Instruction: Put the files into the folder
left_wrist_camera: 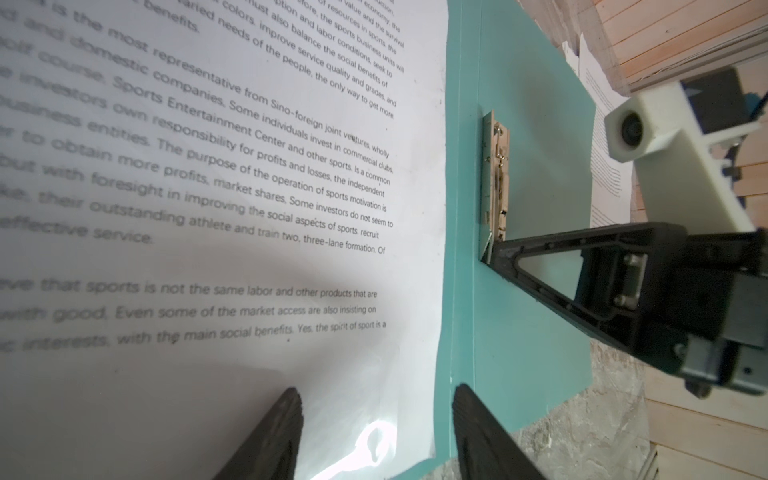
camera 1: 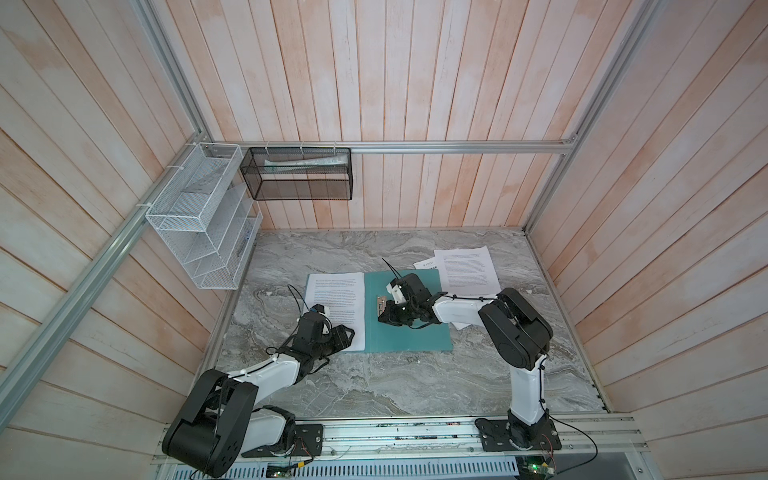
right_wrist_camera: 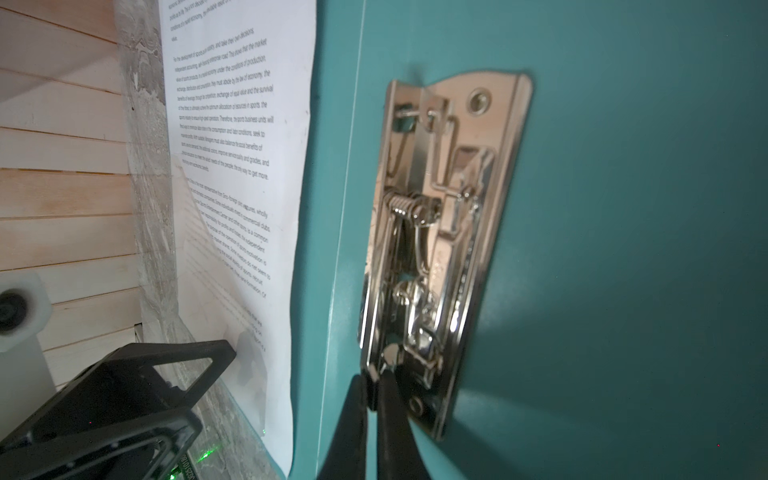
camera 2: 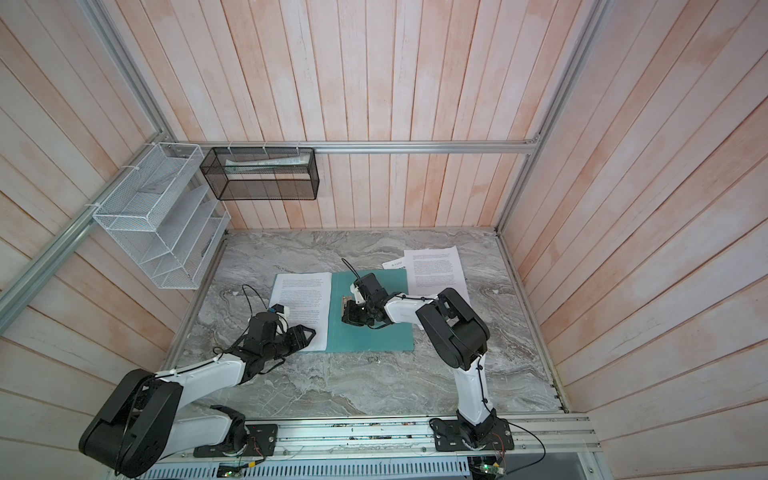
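Note:
The teal folder [camera 1: 415,336] [camera 2: 374,336] lies open on the marble table. One printed sheet [camera 1: 332,295] [left_wrist_camera: 208,166] [right_wrist_camera: 241,124] covers its left half. A silver clip [camera 1: 381,304] [left_wrist_camera: 496,183] [right_wrist_camera: 440,232] sits on the right half near the spine. My right gripper [camera 1: 384,316] [camera 2: 347,318] [right_wrist_camera: 376,378] is shut on the thin metal tab at the clip's near end. My left gripper [camera 1: 349,336] [camera 2: 309,334] [left_wrist_camera: 376,399] is open, low over the sheet's near right corner, one finger above paper and one above teal. Two more files [camera 1: 467,270] [camera 2: 434,268] lie at the back right.
A white wire mesh rack [camera 1: 199,224] hangs on the left wall. A black mesh basket [camera 1: 301,174] holding rolled paper hangs on the back rail. The right arm's elbow [camera 1: 515,328] stands over the near edge of the back-right sheets. Wooden walls enclose the table [camera 1: 415,382].

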